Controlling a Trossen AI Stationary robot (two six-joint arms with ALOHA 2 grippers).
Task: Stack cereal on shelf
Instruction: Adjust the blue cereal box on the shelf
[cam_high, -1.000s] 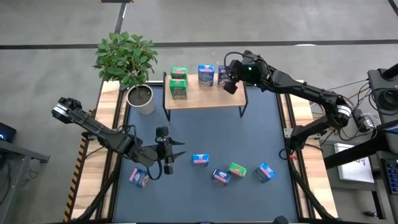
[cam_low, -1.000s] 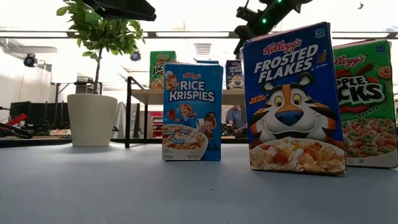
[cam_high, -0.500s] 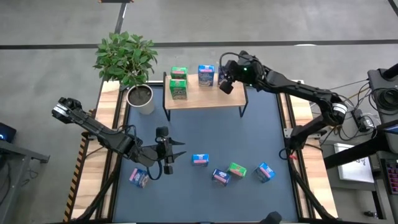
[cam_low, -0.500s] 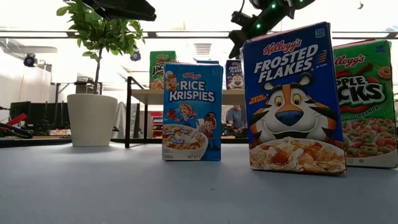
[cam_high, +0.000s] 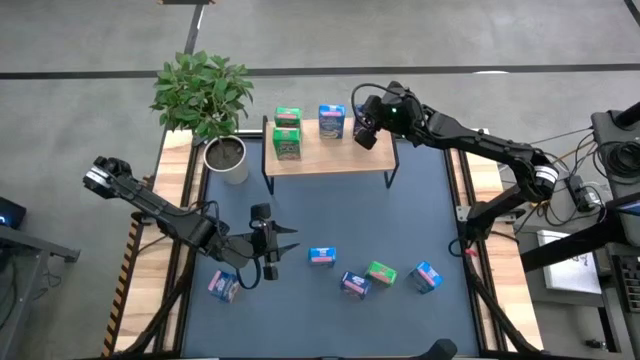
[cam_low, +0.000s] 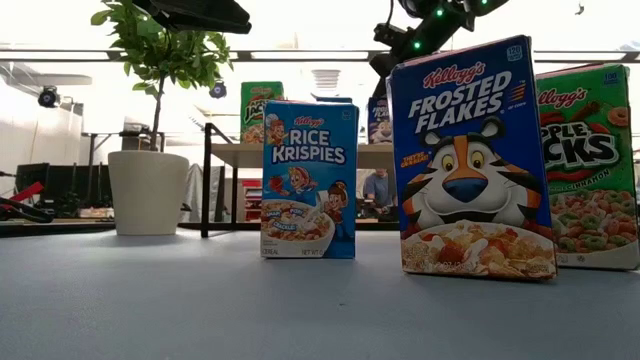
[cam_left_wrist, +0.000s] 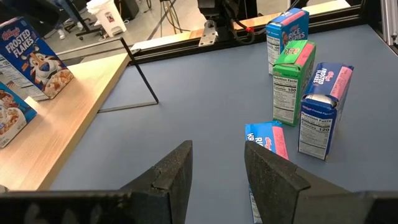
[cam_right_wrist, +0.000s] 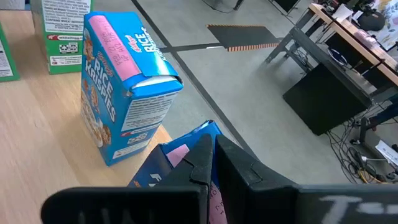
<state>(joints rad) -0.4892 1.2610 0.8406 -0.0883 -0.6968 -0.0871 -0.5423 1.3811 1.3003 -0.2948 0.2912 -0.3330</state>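
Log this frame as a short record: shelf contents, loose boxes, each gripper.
shelf: two green boxes and a blue Rice Krispies box standing on it
right gripper: over shelf's right end, shut on blue box
left gripper: open, empty, low over tabletop
loose boxes: five on tabletop, nearest left gripper a blue one

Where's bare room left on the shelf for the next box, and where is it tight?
The shelf is bare along its front strip and between the Rice Krispies box and the green boxes. The back right corner is crowded: the right gripper holds a blue box there. The left gripper waits open over the tabletop.
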